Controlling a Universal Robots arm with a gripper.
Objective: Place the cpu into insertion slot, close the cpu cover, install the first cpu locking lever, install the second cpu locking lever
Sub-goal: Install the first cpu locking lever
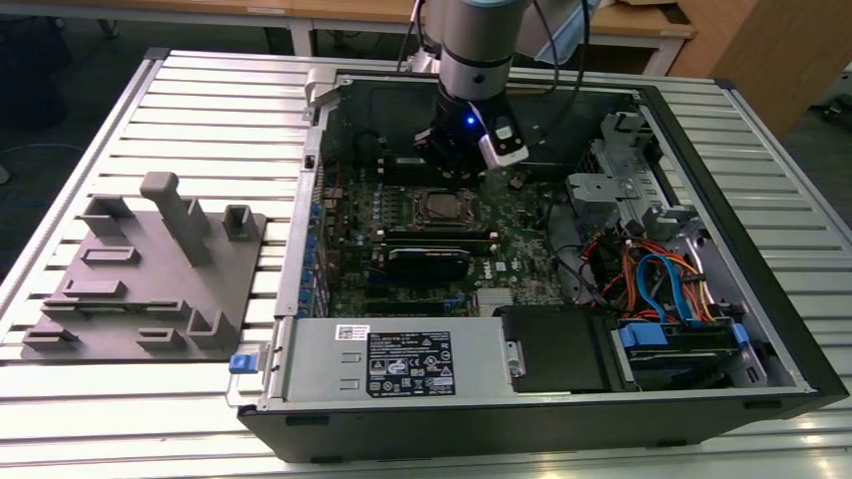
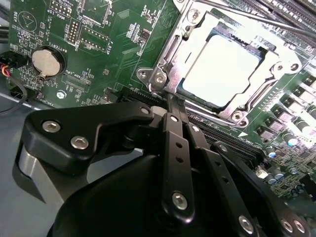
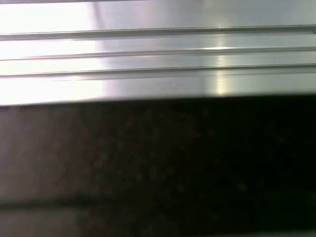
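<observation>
My claw (image 2: 173,106) is pressed together, pinching nothing, its tip at the edge of the one cpu cover (image 2: 197,37), which lies shut over the one cpu (image 2: 219,69) seated in the insertion slot (image 1: 442,207). I count two locking levers; a sideways push could, I judge, scrape the motherboard (image 2: 113,44).

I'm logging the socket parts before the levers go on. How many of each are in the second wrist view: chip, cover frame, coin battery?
cpu: 1
cpu cover: 1
coin battery: 1
Total: 3
</observation>
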